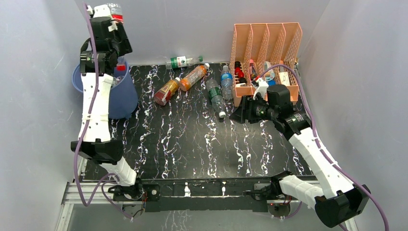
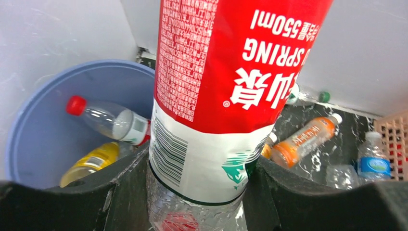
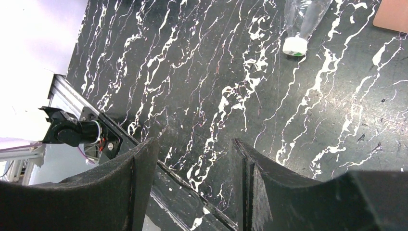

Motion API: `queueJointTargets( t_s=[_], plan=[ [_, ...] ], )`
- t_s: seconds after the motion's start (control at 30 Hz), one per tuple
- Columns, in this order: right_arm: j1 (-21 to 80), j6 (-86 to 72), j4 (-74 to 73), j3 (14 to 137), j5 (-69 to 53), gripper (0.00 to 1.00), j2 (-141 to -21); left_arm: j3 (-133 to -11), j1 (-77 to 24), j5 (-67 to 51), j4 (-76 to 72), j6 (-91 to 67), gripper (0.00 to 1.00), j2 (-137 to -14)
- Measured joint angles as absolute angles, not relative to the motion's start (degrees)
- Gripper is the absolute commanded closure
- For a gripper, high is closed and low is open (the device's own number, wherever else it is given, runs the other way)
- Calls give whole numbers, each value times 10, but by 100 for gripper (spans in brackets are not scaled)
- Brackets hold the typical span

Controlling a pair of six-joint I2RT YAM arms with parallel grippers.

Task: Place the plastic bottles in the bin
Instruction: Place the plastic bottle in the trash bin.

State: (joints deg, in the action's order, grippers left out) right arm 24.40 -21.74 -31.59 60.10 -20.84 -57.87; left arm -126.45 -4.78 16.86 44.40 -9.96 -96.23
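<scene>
Left fingers (image 2: 120, 192) clench a red-labelled water bottle (image 2: 231, 72) above the blue bin (image 1: 126, 101) at far left, the bottle's ends cut off in the wrist view. Right fingers (image 3: 139, 192) stand released and empty over the desk (image 1: 192, 144).

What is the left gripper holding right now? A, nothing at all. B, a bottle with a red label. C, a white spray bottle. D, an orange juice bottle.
B: the left wrist view shows the left gripper with its jaws closed on a red-labelled bottle, near the blue bin.
</scene>
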Motion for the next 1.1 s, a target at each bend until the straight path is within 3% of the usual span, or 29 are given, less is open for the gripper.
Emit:
queueJointTargets(
  t_s=[0.47,0.6,0.7,0.77,1.0,1.1],
  plan=[
    [244,-208,-316,601,-229,33,-588,-1253,152,160,420,-139,50,-1003],
    [244,-208,-304,587,-234,33,-588,-1232,152,163,407,-155,39,-1034],
    [244,-208,-302,582,-243,33,-597,-1206,151,167,405,-172,9,-1047],
    [244,-253,-299,582,-244,33,-596,-1199,152,169,404,-181,2,-1047],
    [244,-283,-288,571,-247,33,-596,-1250,148,85,467,-192,2,-1018],
    [244,-284,-286,571,-249,33,-596,-1251,99,53,467,-187,2,-971]
  ],
)
